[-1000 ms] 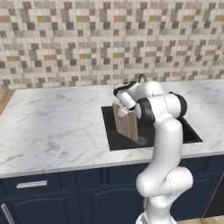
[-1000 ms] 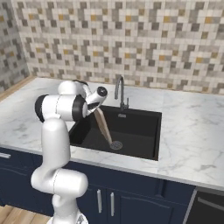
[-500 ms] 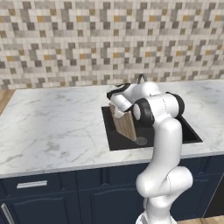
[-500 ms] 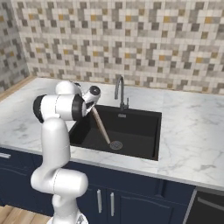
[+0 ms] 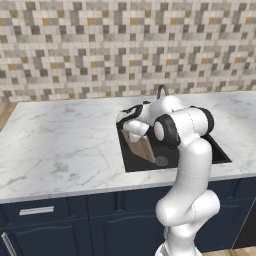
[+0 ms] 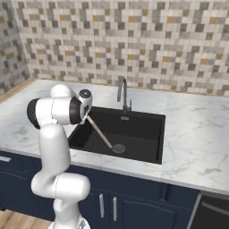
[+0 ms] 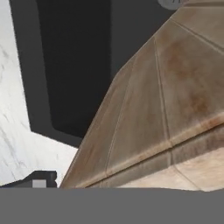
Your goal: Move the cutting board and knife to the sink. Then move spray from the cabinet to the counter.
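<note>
Hand (image 5: 131,119) position: above the left rim of the sink (image 5: 220,152), at the end of the white arm bent over the basin. Fingers stand spread wide and grip nothing. In the hand view, one dark fingertip (image 7: 39,179) shows over the white counter (image 7: 17,140) at the sink's edge, with the board's wood just beside it; whether tip and wood touch cannot be told.

Cutting board (image 5: 141,147): one, brown wood with visible grain, inside the sink. It stands tilted, its upper edge leaning at the sink's left wall just below the hand, its lower edge down on the basin floor near the round drain (image 6: 118,148). From the right base view it reads as a thin slanted line (image 6: 99,133) running from the sink's left rim down to the drain.

Sink: one black recessed basin set in the marble counter (image 5: 60,145). Faucet (image 6: 122,95): one, curved grey metal, at the sink's back rim.

Navy drawers (image 5: 40,220) with silver handles run below the sink.
</note>
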You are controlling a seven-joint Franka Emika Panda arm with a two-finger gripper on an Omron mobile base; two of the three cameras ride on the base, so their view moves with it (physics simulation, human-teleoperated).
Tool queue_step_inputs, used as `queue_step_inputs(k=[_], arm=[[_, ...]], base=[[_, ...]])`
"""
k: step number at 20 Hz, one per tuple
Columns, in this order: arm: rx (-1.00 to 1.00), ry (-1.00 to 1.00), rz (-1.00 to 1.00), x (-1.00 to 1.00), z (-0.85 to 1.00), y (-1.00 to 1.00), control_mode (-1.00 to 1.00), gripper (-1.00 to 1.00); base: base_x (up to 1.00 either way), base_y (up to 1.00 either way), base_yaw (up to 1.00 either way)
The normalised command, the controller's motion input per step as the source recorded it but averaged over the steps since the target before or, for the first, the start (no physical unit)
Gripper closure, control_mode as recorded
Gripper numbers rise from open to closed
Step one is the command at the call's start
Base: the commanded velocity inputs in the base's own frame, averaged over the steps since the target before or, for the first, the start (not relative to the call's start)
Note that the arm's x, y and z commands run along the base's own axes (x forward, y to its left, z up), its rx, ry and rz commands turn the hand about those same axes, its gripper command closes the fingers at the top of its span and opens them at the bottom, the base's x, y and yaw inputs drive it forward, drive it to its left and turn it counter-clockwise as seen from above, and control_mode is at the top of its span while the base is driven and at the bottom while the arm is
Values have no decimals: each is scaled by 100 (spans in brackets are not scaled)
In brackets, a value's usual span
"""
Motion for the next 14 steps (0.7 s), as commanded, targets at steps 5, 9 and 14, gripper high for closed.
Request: queue_step_inputs(k=[5, 9, 14], arm=[[-22, 3, 6, -39, -49, -1, -100, -100], [-26, 8, -18, -3, -52, 0, -100, -100], [-31, 5, 1, -39, -52, 0, -100, -100]], base=[[0, 0, 0], [0, 0, 0], [0, 0, 0]])
